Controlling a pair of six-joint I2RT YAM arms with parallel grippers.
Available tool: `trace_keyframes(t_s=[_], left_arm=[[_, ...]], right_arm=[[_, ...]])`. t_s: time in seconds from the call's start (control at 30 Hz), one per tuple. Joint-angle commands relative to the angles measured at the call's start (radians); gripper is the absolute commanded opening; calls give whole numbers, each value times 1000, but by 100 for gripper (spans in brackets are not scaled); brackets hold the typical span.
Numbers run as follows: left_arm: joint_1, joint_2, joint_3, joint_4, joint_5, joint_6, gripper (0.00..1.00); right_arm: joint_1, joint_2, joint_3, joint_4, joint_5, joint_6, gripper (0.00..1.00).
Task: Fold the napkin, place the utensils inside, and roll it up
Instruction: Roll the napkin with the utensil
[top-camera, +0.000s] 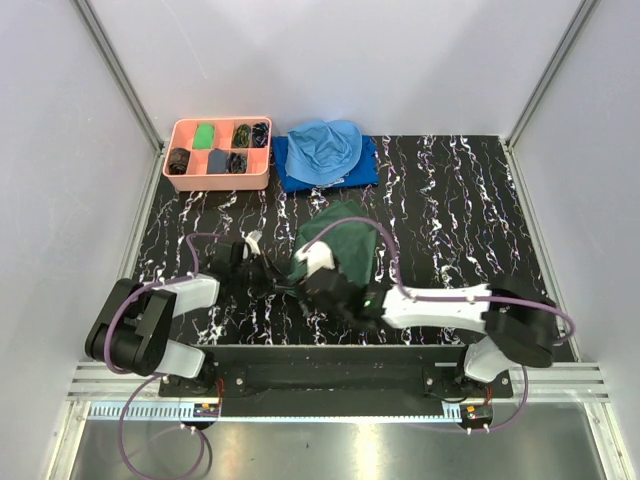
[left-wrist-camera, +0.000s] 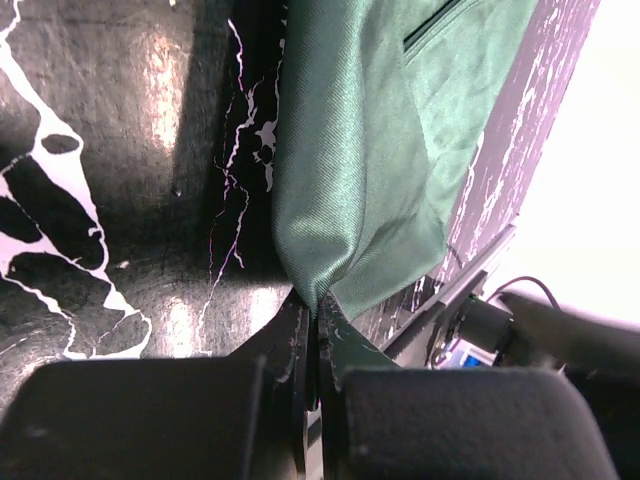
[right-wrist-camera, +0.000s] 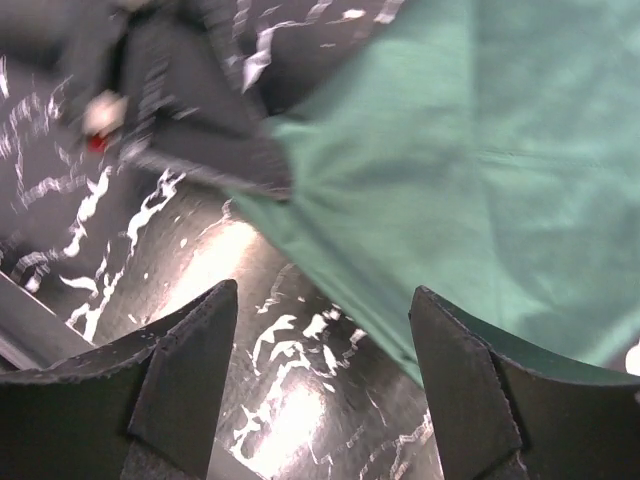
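Black, white-veined table seen from above, with both arms reaching inward from its near edge. The napkin, a dark green cloth, lies bunched and partly lifted near the middle of the table, its surface creased rather than flat; in the left wrist view it hangs as a drawn-down fold, and in the right wrist view it fills the upper right, a loose edge running diagonally across the marbled surface. At the far left corner stands a pink tray divided into compartments holding small dark and green items. Just to its right lies a light blue cloth, heaped on a darker blue cloth, both just beyond the napkin. The left gripper meets the napkin at its near-left side, fingers pressed together and pinching a gathered corner of the green fabric, which tapers to a point between them. The right gripper hovers low over the napkin's near edge with its fingers spread wide, nothing between them.
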Motion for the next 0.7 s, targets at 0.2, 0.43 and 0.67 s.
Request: trace_keyframes(t_s=[0.2,0.43,0.67], left_arm=[[45,39,55,-55,118,43,0],[52,36,64,-87,120,66,0],[60,49,82,-102,135,80,0]], right_arm=[[157,265,144,94,307,-290,78],[159,331,136,96,390,-311,75],[160,391,124,96,413,-315,54]])
